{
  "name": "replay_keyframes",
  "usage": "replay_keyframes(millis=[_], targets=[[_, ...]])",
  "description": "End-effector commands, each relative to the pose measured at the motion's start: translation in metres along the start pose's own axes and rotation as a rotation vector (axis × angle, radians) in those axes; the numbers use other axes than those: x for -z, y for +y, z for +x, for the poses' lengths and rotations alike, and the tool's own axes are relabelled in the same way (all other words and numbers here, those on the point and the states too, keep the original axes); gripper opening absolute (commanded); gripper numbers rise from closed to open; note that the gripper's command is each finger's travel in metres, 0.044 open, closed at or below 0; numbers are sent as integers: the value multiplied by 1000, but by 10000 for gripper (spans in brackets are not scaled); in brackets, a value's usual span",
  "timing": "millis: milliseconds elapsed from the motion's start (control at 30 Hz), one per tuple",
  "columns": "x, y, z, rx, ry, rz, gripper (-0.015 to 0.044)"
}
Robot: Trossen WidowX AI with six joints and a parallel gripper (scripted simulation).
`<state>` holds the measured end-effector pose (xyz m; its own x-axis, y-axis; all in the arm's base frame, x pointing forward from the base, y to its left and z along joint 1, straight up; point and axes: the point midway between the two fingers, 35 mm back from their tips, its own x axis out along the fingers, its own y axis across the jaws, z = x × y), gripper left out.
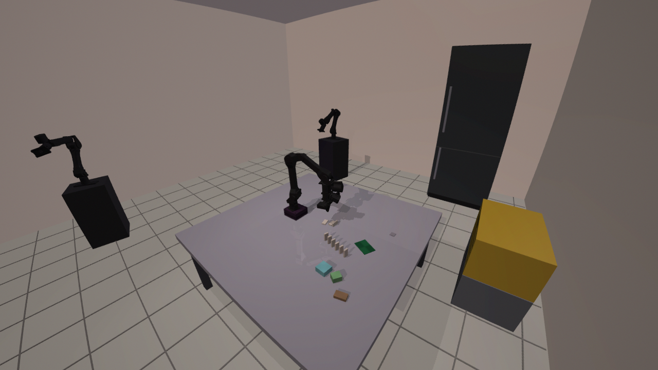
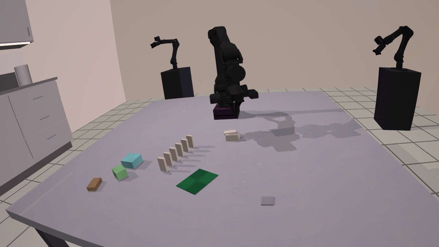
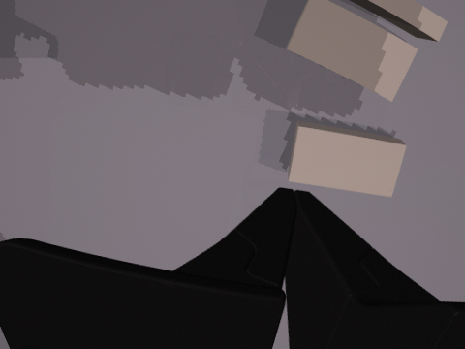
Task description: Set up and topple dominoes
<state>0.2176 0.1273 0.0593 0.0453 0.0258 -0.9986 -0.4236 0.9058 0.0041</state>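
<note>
from the exterior view, a brown block (image 1: 341, 295) (image 2: 94, 184) sits by the near left corner of the counter (image 1: 257, 285) (image 2: 322, 199) (image 3: 145, 194). next come a green block (image 1: 336, 276) (image 2: 119, 172) and a blue block (image 1: 324, 268) (image 2: 131, 161), both toward the left edge. six standing dominoes (image 1: 336, 244) (image 2: 173, 154) run in a slant from near the blue block toward the far edge. the dark green square (image 1: 364, 246) (image 2: 197, 181) lies flat, nearer the near edge. loose dominoes (image 1: 333, 223) (image 2: 232, 138) (image 3: 339, 46) are down on the surface, between the row and the far edge. above the surface beyond them, the gripper (image 1: 325, 209) (image 2: 235, 116) (image 3: 290, 205) points down, fingers pressed together on nothing. rightmost, a grey tile (image 1: 392, 234) (image 2: 267, 200) lies toward the near edge.
</note>
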Motion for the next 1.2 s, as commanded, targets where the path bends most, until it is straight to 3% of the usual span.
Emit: replay_keyframes(millis=[0,100,933,1000,1167], targets=[[9,4,48,-2,25,3,0],[14,6,70,-2,25,3,0],[13,-27,70,1,25,3,0],[11,-25,60,0,25,5,0],[11,-50,-8,3,24,2,0]])
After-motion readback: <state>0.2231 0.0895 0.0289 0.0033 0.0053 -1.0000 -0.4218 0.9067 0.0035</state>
